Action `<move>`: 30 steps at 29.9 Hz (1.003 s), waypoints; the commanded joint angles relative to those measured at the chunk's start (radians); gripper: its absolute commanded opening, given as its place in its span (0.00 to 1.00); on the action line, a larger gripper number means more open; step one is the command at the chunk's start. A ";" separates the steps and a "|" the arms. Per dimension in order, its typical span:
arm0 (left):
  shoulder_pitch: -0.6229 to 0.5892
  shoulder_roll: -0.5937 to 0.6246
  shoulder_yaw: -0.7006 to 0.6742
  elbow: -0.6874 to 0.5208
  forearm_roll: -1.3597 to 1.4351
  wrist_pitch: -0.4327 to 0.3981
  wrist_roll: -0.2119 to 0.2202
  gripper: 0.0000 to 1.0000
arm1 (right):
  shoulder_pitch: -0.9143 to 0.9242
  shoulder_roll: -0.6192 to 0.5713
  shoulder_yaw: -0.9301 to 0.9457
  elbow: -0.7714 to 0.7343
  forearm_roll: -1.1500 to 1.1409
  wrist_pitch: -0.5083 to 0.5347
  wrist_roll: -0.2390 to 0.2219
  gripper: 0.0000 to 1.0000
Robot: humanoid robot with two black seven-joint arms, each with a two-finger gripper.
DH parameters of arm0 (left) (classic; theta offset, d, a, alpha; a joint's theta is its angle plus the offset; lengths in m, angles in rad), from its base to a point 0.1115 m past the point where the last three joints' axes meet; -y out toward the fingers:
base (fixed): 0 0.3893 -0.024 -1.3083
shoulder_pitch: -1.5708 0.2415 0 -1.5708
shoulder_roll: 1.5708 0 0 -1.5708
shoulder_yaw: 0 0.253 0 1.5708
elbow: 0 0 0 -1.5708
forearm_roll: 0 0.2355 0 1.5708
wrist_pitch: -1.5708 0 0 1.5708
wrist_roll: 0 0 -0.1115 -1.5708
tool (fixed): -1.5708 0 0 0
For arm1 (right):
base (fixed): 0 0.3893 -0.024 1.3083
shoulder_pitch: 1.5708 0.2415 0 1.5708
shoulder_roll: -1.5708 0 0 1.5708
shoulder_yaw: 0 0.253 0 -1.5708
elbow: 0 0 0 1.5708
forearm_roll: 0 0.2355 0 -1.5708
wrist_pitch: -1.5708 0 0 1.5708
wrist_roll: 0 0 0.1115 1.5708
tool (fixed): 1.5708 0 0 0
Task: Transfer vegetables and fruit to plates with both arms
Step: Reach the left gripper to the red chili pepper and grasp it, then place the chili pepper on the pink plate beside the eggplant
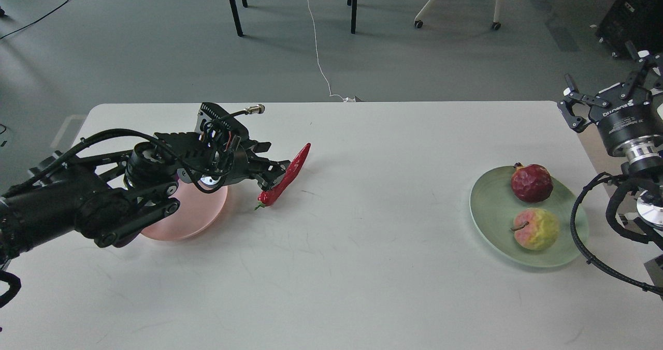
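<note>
My left gripper (273, 174) reaches across the pink plate (199, 215) and sits at the lower half of the red chili pepper (294, 166), which lies on the table. Its fingers look spread, right beside the chili. The eggplant is hidden under my left arm. The pomegranate (532, 183) and the yellow-green and pink fruit (536, 229) lie on the pale green plate (489, 205) at the right. My right gripper (608, 83) is open and empty, raised beyond the table's right edge.
The white table (362, 267) has its far edge just behind the chili. My right arm's looped black cable (580, 236) hangs over the green plate's right rim. Table legs, a chair and a white cord are on the floor beyond.
</note>
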 commanded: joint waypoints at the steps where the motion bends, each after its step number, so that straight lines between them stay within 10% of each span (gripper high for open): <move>1: 0.005 -0.008 0.053 0.003 0.007 0.002 0.000 0.55 | 0.000 0.005 0.013 0.001 0.000 0.000 0.000 0.99; 22: 0.048 -0.081 0.049 0.090 0.023 0.012 -0.005 0.09 | 0.000 0.009 0.012 -0.010 0.000 0.000 0.000 0.99; 30: 0.037 0.230 -0.063 -0.254 -0.008 0.002 -0.008 0.10 | 0.003 0.015 0.010 -0.017 0.000 0.000 0.000 0.99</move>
